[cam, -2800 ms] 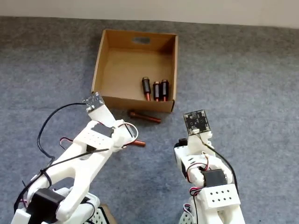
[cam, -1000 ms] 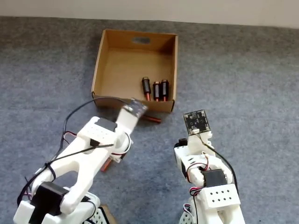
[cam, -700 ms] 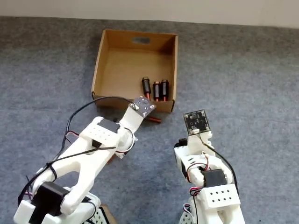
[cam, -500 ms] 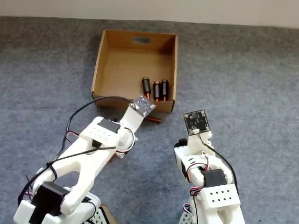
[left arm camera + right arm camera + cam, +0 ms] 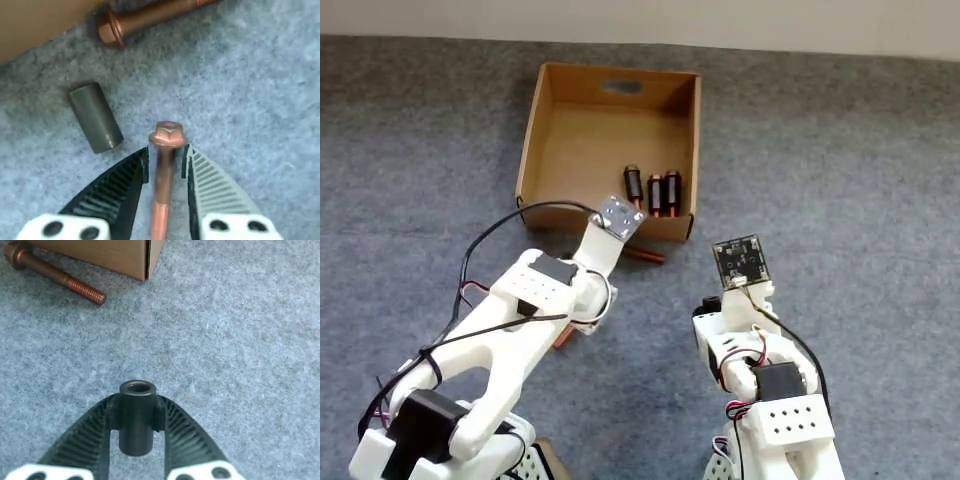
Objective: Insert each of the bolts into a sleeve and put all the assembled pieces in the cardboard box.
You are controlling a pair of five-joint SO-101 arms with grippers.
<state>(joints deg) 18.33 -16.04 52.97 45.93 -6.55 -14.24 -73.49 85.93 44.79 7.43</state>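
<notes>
Beside the cardboard box [image 5: 530,140], left tool [image 5: 165,160] is open around a bolt [image 5: 161,186], right tool [image 5: 136,407] grips a sleeve [image 5: 136,422].

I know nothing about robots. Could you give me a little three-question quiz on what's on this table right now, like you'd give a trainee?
1. True or false: three assembled pieces lie inside the brown cardboard box.
2. What is the right gripper holding? A) a copper-coloured bolt B) a black cylindrical sleeve C) nothing
3. Fill in: the left gripper is open around a copper-coloured metal ____.
Key: 1 true; 2 B; 3 bolt.
</notes>
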